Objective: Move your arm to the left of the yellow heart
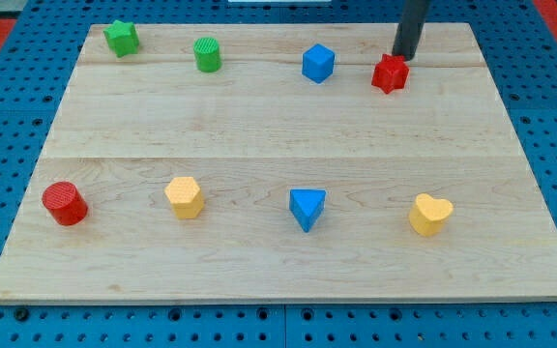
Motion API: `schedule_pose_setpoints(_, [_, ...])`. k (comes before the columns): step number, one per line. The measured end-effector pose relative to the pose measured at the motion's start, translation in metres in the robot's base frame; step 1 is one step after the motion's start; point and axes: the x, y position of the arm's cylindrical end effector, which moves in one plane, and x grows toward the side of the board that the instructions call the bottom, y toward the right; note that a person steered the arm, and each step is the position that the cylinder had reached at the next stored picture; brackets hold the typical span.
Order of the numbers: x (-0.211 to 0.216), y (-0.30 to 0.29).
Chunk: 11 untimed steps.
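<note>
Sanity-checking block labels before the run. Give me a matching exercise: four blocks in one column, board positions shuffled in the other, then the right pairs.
Column 1:
1. yellow heart
2. green star
3. red cylinder
4. red star

Column 2:
A. the view's top left corner
B. the view's bottom right
C. the view's top right, just below my tip
D. the view's bottom left

Pairs: 1-B, 2-A, 3-D, 4-C

No legible txt, labels, brands or nos. anywhere in view.
</note>
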Motion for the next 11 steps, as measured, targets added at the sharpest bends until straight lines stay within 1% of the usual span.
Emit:
schedule_pose_setpoints(1, [0.0,0.003])
schedule_pose_setpoints(2, [0.023,0.036])
schedule_pose_setpoints(3, [0.075,0.089])
schedule_pose_setpoints(4, [0.146,0.078])
schedule_pose_setpoints(5, [0.193,0.033])
schedule_pose_setpoints(6, [0.217,-0.026])
schedule_pose_setpoints(7, [0.251,-0.069])
schedule_pose_setpoints(8, [0.265,-0.074])
schedule_pose_setpoints(9, [0.265,-0.074])
schedule_pose_setpoints(11, [0.265,-0.05])
